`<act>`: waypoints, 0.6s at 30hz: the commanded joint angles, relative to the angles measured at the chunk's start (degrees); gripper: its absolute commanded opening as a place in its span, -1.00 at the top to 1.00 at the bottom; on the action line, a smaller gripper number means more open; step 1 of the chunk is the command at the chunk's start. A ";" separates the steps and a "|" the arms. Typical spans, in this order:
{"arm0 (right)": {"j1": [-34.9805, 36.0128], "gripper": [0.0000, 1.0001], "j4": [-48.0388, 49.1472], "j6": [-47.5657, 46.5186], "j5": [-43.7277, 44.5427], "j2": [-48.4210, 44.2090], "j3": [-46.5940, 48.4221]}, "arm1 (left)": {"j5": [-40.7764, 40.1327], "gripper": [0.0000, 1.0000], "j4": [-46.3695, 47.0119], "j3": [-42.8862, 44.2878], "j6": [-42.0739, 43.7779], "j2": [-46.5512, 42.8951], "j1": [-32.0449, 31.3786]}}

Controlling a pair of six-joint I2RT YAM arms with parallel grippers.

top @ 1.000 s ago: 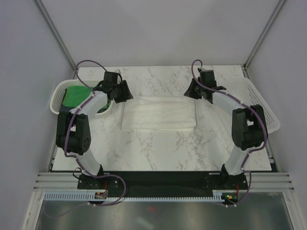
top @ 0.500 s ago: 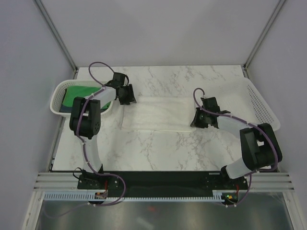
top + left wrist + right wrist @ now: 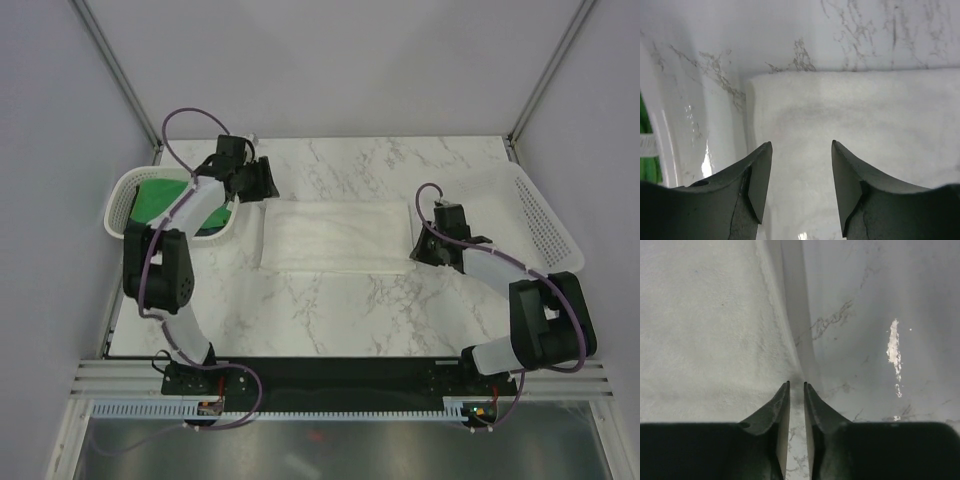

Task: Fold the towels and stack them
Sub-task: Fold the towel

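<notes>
Two robot arms reach over a white marble-patterned table [image 3: 330, 310] veined in grey, seen from above. We see the white towel [image 3: 335, 235] lying flat near the middle of the table, folded into a long rectangle. Its long axis runs left to right, parallel to the near edge, with one short end toward each arm.

The left gripper [image 3: 262, 185] hovers above the towel's far-left corner, fingers spread apart and holding nothing. Its wrist camera shows terry cloth below the gap.

The right gripper [image 3: 418, 250] sits low at the towel's right short end. Its fingers are drawn nearly together with a slim slit between them, tips at the folded edge — we cannot tell whether they pinch the cloth.

At the table's left edge a white perforated basket [image 3: 118, 200] holds the green towel [image 3: 155, 203], partly hidden by the left arm. A second white perforated basket [image 3: 540, 215] sits at the right edge. Pale grey walls enclose the table on three sides, with metal posts at the back corners.
</notes>
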 commanded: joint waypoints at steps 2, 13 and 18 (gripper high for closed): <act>-0.94 0.37 -3.27 -2.23 -0.06 -2.69 3.65 | 3.01 -0.22 -3.73 -7.26 3.82 -16.65 -0.20; -0.85 -0.71 -8.36 -2.41 -10.53 -16.22 14.18 | 8.37 -0.44 -1.36 -20.91 8.30 -14.57 0.06; -0.85 -0.96 -9.33 -3.03 -11.94 -20.35 16.21 | 5.64 -0.50 -1.18 -17.23 8.75 -8.68 0.67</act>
